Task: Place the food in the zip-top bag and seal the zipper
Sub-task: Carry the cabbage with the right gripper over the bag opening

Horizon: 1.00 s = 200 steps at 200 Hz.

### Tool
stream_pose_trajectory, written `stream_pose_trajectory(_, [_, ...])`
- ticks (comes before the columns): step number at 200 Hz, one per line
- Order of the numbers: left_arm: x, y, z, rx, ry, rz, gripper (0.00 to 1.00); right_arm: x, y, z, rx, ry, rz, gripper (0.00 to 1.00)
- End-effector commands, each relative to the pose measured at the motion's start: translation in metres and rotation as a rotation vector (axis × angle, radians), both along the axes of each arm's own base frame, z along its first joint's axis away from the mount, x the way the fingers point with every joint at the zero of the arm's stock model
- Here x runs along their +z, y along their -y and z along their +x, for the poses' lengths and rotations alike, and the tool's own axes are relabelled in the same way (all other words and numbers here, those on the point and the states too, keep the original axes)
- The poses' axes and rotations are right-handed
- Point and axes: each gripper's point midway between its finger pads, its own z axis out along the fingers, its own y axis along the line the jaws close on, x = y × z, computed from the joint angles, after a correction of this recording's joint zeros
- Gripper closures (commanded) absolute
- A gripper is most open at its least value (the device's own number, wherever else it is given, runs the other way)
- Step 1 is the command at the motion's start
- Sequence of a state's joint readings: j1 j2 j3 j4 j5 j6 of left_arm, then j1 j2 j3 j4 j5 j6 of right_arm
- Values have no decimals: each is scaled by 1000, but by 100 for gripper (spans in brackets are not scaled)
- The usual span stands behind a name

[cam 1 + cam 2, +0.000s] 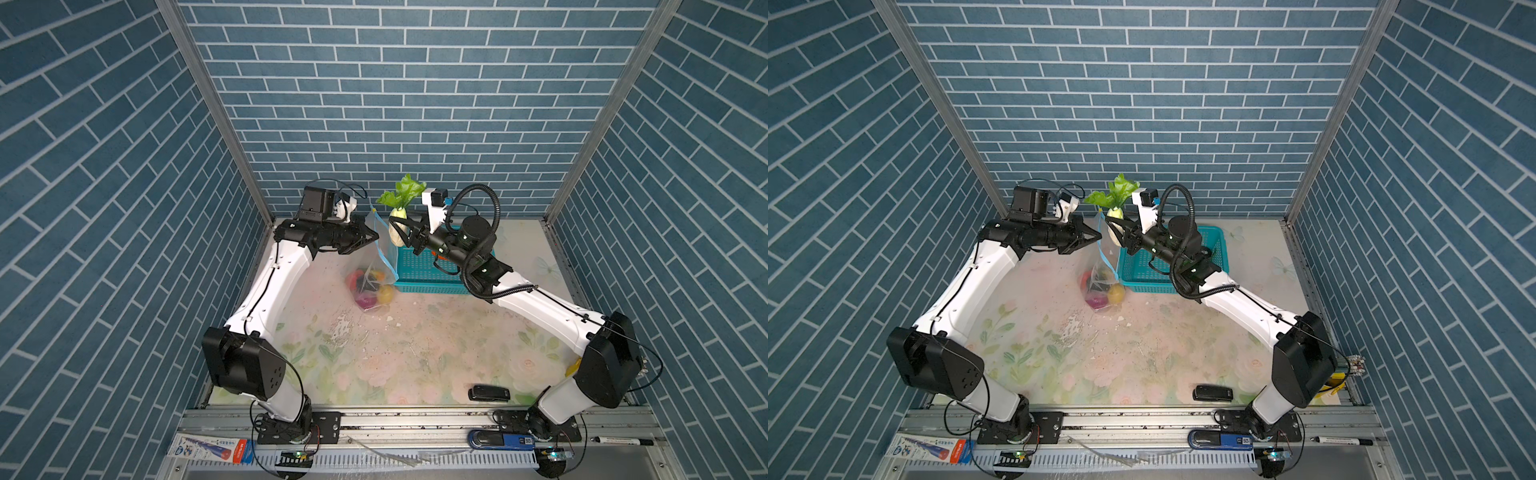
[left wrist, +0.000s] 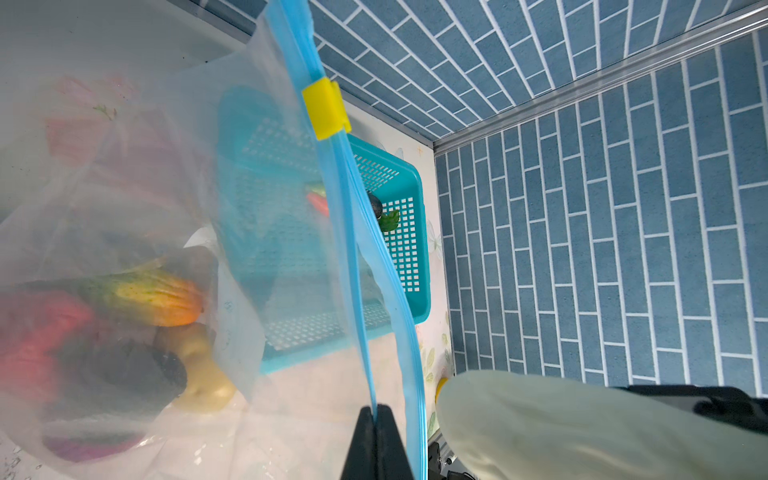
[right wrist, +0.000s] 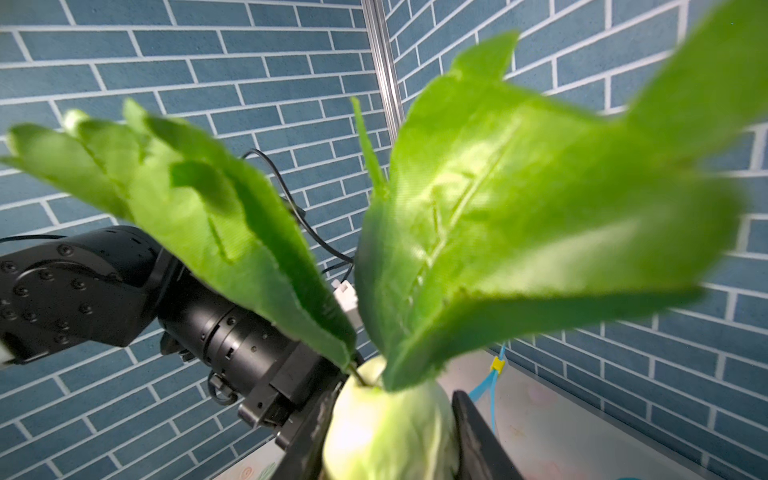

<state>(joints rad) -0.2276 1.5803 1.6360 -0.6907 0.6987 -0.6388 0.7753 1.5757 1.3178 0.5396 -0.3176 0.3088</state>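
The clear zip-top bag (image 1: 376, 266) hangs open from my left gripper (image 1: 376, 238), which is shut on one side of the light blue zipper (image 2: 353, 249). Its yellow slider (image 2: 326, 109) sits at the strip's far end. Red, yellow, purple and dark food (image 1: 370, 289) lies in the bag's bottom on the table. My right gripper (image 1: 409, 235) is shut on a white radish (image 3: 390, 428) with leafy greens (image 3: 519, 216), held upright in the air just right of the bag's mouth.
A teal perforated basket (image 1: 428, 286) stands behind and right of the bag, under my right arm, with a red piece and a dark green-topped piece (image 2: 384, 216) inside. A black device (image 1: 489, 393) lies near the table's front right. Brick walls close three sides.
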Motion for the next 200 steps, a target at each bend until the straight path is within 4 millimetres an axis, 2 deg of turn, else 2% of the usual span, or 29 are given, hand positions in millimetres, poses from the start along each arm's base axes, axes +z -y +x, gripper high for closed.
stream_pose_trajectory(1, [28, -1, -6, 0, 75, -7, 100, 34, -7, -10, 26, 87, 48, 83])
stream_pose_trajectory(53, [32, -5, -9, 2, 83, 3, 100, 14, -22, -12, 49, 40, 15, 83])
stream_pose_trajectory(99, [39, -10, -8, 16, 101, -1, 100, 1, -15, -17, 23, -23, -3, 83])
stream_pose_trajectory(136, [37, -10, -8, 17, 94, -1, 100, -14, -7, -25, 10, -66, -47, 82])
stream_pose_trajectory(200, [34, -11, -9, 28, 89, -2, 100, -22, 0, -34, 16, -116, -11, 81])
